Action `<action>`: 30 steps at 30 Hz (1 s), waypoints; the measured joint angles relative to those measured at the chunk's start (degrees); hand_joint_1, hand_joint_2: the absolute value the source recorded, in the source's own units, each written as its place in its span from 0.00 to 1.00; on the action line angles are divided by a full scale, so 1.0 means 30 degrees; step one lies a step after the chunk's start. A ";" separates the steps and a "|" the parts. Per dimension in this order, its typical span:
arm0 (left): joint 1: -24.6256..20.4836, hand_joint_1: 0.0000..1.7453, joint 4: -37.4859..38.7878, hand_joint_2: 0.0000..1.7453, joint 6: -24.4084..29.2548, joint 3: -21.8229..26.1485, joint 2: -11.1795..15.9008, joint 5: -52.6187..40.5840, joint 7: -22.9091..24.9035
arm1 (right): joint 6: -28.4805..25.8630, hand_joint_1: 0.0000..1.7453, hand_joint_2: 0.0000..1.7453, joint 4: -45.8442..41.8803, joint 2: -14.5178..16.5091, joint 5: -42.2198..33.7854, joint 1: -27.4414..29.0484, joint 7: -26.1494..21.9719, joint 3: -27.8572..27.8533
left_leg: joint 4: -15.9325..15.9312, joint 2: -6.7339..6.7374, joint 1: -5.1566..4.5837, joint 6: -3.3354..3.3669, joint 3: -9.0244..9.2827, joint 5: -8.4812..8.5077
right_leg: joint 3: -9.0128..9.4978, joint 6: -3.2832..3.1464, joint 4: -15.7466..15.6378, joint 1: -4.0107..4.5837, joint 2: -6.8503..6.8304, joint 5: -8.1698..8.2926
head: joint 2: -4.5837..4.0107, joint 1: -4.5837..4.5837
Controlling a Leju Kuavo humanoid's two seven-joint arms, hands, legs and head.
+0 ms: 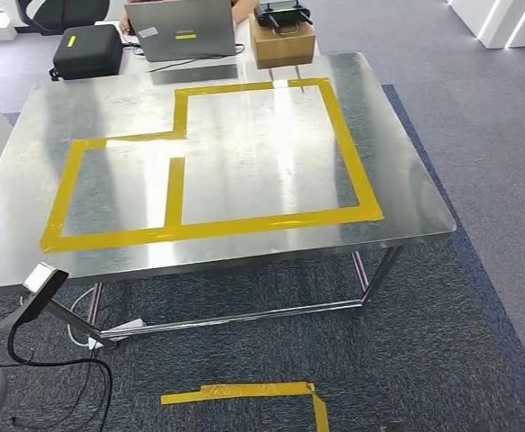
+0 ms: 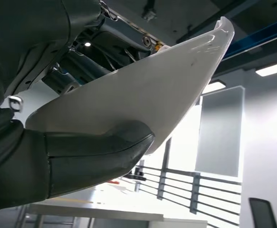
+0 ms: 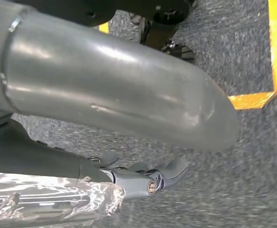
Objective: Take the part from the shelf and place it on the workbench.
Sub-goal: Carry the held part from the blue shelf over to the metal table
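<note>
Steel workbench (image 1: pixel 409 193) ahead, left robot hand (image 2: pixel 97 152) gripping white part (image 2: pixel 158 95)

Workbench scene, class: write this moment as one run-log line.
left hand: holds white part | right hand: open, above carpet | workbench: part not yet placed

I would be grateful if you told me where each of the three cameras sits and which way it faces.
Head view: high on the body, facing forward and down at the steel workbench.
Left wrist view: behind the left hand, facing upward past the white part it holds, toward ceiling lights.
Right wrist view: behind the right hand, facing down at carpet.
Head and right wrist views share yellow floor tape.
</note>
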 joint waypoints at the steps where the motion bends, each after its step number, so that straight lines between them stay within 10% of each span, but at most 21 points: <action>1: 0.0046 1.00 0.0000 1.00 0.0027 0.0087 0.0074 0.0051 -0.0067 | 0.0007 0.00 0.00 -0.0007 0.0033 0.0024 -0.0001 -0.0009 -0.0002 | -0.1325 0.0452 -0.0046 0.0044 0.0708 0.0576 | 0.0097 0.0068 0.0007 0.0038 -0.0208 -0.0077 | 0.0000 -0.0004; 4: 0.0163 1.00 0.0000 1.00 0.0091 0.0278 0.0220 0.0169 -0.0217 | 0.0027 0.00 0.00 -0.0020 0.0106 0.0062 -0.0008 -0.0051 -0.0002 | -0.3508 0.1318 -0.0257 0.0362 0.1797 0.1053 | 0.0280 0.0352 0.0081 0.0242 -0.0831 -0.0325 | 0.0000 0.0006; 6: 0.0313 1.00 0.0000 1.00 0.0105 0.0373 0.0253 0.0180 -0.0262 | 0.0040 0.00 0.00 -0.0034 0.0118 0.0076 -0.0032 -0.0095 -0.0002 | -0.3586 0.0943 -0.0254 0.0599 0.1769 0.1045 | 0.0336 0.0524 0.0070 0.0251 -0.1178 -0.0448 | 0.0000 0.0018; 8: 0.0360 1.00 0.0000 1.00 0.0105 0.0431 0.0268 0.0180 -0.0319 | 0.0042 0.00 0.00 -0.0075 0.0120 0.0085 -0.0061 -0.0182 -0.0002 | -0.3671 0.0588 -0.0178 0.0824 0.1786 0.1109 | 0.0127 0.0721 0.0610 0.0171 -0.0529 -0.0907 | 0.0000 0.0053; 11: 0.0318 1.00 0.0000 1.00 0.0100 0.0426 0.0258 0.0175 -0.0399 | 0.0038 0.00 0.00 -0.0122 0.0120 0.0095 -0.0010 -0.0299 -0.0002 | -0.3700 0.0159 -0.0126 0.1054 0.1772 0.1134 | -0.1616 0.0874 0.4219 0.0067 0.1111 -0.2686 | 0.0000 0.0213; 13: 0.0325 1.00 0.0000 1.00 0.0091 0.0417 0.0255 0.0173 -0.0430 | 0.0053 0.00 0.00 -0.0122 0.0124 0.0089 0.0071 -0.0299 -0.0002 | -0.3687 -0.0097 -0.0146 0.1088 0.1772 0.1122 | -0.2686 0.0902 0.6004 0.0067 0.1223 -0.3083 | 0.0000 0.0231; 19: 0.0311 1.00 0.0000 1.00 0.0053 0.0379 0.0288 0.0162 -0.0541 | 0.0241 0.00 0.00 -0.0122 0.0140 0.0080 -0.0013 -0.0461 -0.0002 | -0.3547 -0.0496 -0.0257 0.0895 0.1843 0.0992 | -0.0508 0.0656 0.0606 0.0068 0.1329 0.0020 | 0.0000 0.0215; 24: 0.0297 1.00 0.0000 1.00 0.0056 0.0309 0.0419 0.0153 -0.0561 | 0.0295 0.00 0.00 -0.0122 0.0186 0.0089 0.0025 -0.0526 -0.0029 | -0.3505 -0.0507 -0.0244 0.1046 0.1803 0.1033 | -0.0362 0.0644 0.0325 0.0135 0.1413 0.0057 | 0.0000 0.0193; 30: 0.0319 1.00 0.0000 1.00 0.0107 0.0298 0.0477 0.0151 -0.0594 | 0.0306 0.00 0.00 -0.0122 0.0193 0.0087 0.0012 -0.0812 -0.0038 | -0.3600 -0.0511 -0.0142 0.0711 0.1821 0.1080 | -0.0374 0.0462 0.0378 0.0246 0.1396 0.0004 | 0.0000 0.0199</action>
